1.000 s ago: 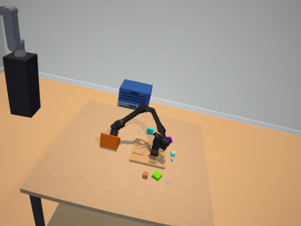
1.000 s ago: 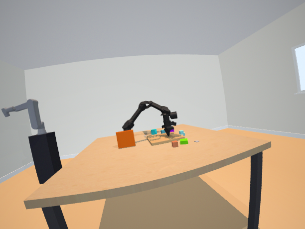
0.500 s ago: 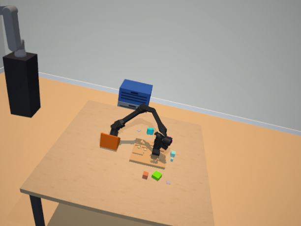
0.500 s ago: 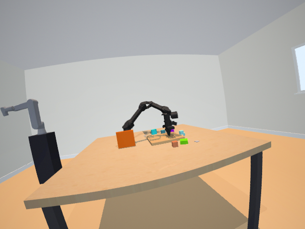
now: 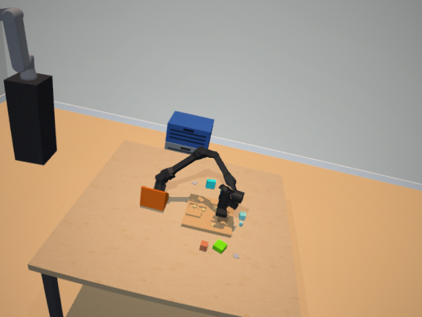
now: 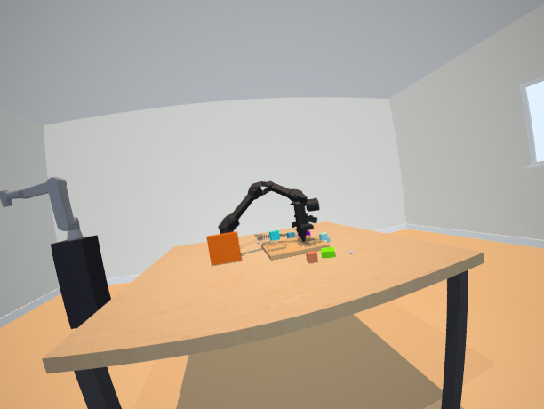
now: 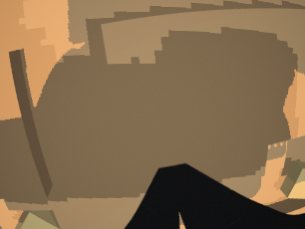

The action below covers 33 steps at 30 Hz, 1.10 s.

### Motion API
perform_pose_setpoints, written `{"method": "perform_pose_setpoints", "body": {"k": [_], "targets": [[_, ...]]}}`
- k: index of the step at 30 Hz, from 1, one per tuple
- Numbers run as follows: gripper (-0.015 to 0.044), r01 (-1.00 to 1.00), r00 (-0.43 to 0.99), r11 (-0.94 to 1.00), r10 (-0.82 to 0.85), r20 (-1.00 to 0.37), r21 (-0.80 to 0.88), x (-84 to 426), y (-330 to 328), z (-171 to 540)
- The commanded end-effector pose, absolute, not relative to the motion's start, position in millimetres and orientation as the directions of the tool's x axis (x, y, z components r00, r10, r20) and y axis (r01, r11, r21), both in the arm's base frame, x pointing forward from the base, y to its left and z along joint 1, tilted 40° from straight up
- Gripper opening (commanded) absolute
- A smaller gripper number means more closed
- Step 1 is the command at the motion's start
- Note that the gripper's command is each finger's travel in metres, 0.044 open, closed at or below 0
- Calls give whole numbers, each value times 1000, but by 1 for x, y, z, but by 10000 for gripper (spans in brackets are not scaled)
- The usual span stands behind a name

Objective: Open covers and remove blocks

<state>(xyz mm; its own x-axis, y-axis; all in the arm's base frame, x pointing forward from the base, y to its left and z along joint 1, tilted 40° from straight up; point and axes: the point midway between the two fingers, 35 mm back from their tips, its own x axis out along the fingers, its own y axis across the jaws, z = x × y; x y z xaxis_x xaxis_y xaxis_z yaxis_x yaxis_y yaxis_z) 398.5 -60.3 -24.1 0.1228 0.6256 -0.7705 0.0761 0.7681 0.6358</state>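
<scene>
Over the right part of the board (image 5: 207, 227) (image 6: 284, 254), as the top view shows it, my gripper (image 5: 221, 214) (image 6: 303, 237) (image 7: 171, 171) points down, its black fingers closed together with nothing between them. The board is a flat slab of pale, wood-coloured material, lying on the table (image 5: 138, 248) (image 6: 249, 302), whose top has a faint wood grain and darker edges. Small yellowish knobs stand on the board, and my shadow falls across it; up close I seem to see a narrow dark slot, though the shade makes that uncertain.

Near the board sit an orange-red cube (image 5: 203, 245) (image 6: 312, 257) and a bright green block (image 5: 220, 246) (image 6: 328, 252), side by side but apart. A cyan block (image 5: 210, 184) (image 6: 275, 235) lies off its far edge, a pale blue cube (image 5: 242, 216) (image 6: 324, 236) off its right edge. Close to my base stands an orange panel (image 5: 153, 198) (image 6: 224, 248), flat-faced and upright. Behind the table is a blue cabinet (image 5: 189, 129) with dark slots over a grey lower band. Elsewhere, a grey arm (image 5: 16, 41) (image 6: 61, 204) stands on a black pedestal (image 5: 29, 120) (image 6: 77, 280).
</scene>
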Motion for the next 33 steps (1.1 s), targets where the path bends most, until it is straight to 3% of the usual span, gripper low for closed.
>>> {"method": "perform_pose_setpoints", "body": {"k": [1,33], "targets": [[0,80,119,765,630,-768,639,400,-60,-22],[0,81,119,766,628,-769,638,397,-87,11]]}}
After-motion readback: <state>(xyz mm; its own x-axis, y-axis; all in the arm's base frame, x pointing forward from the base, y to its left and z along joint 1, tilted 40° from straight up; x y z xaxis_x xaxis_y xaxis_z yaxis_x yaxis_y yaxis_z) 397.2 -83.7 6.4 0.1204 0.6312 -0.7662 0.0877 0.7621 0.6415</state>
